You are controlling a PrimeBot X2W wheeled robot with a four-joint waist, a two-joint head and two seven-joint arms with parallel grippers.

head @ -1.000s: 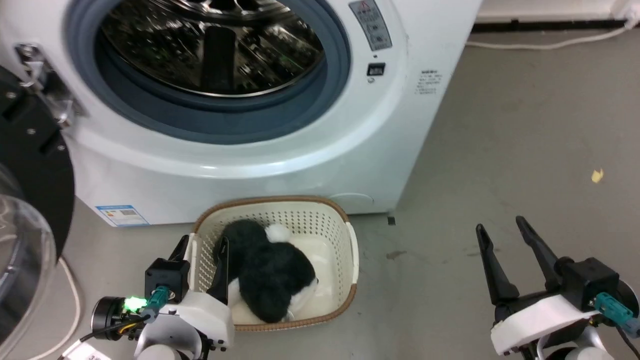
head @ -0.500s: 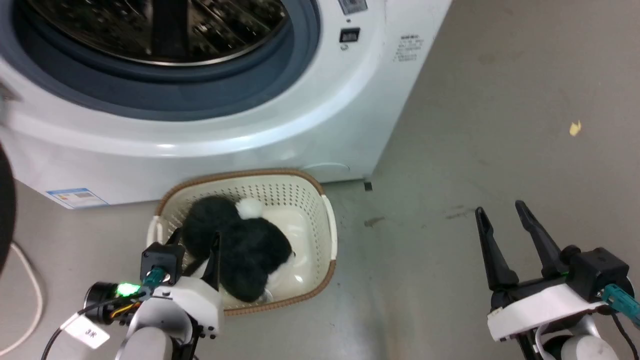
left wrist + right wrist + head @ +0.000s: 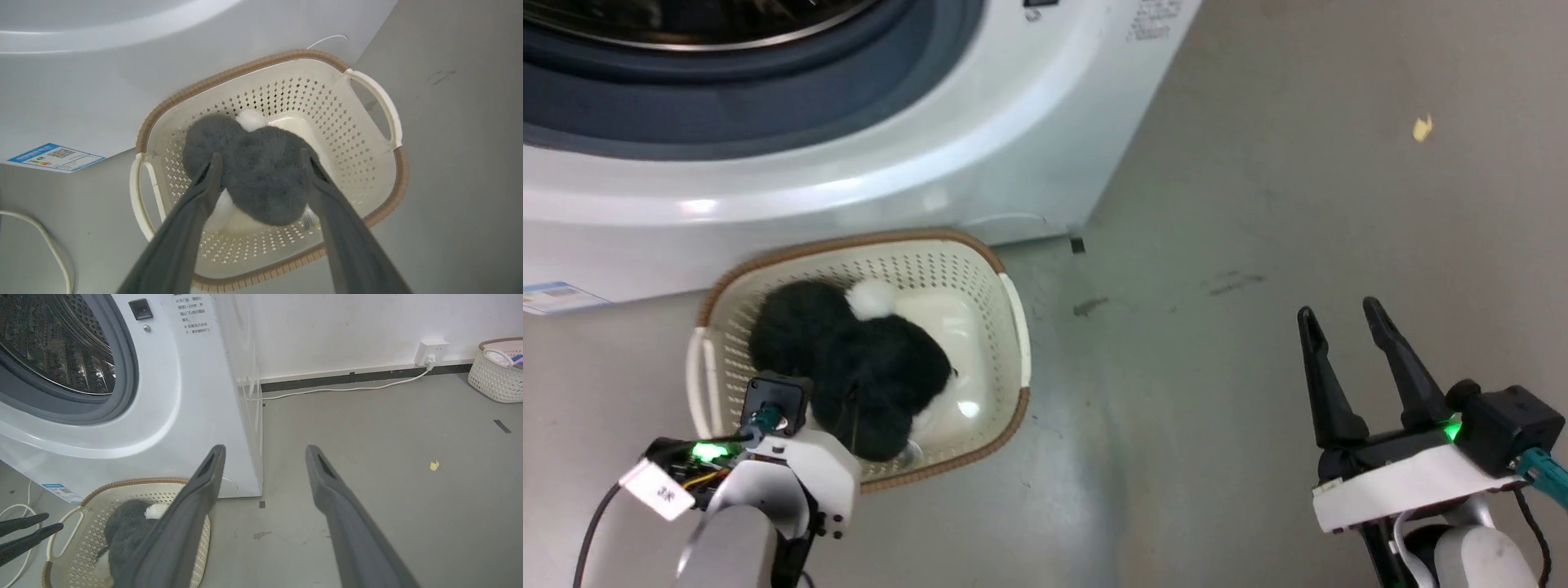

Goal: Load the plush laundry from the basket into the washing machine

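The plush laundry (image 3: pixel 874 367) is a black furry toy with a white puff, lying in the cream basket (image 3: pixel 849 241) on the floor right in front of the washing machine (image 3: pixel 849 180). My left gripper (image 3: pixel 259 155) is open and comes down toward the basket (image 3: pixel 245 67). Its two fingers stand on either side of the plush (image 3: pixel 261 179), with the tips still above the fur. My right gripper (image 3: pixel 1339 310) hangs open over bare floor to the right of the basket, holding nothing. The steel drum (image 3: pixel 53 343) stands open behind its grey ring (image 3: pixel 768 90).
A white cable (image 3: pixel 347 390) runs along the wall to a socket (image 3: pixel 433 347). Another woven basket (image 3: pixel 496 371) stands at the far right. A yellow scrap (image 3: pixel 1422 128) lies on the grey floor. A white cord (image 3: pixel 41 232) lies on the floor left of the basket.
The head camera has swung, so the washer and basket sit higher and further left. My left gripper has moved from the basket's left wall to astride the plush. The right gripper stays open.
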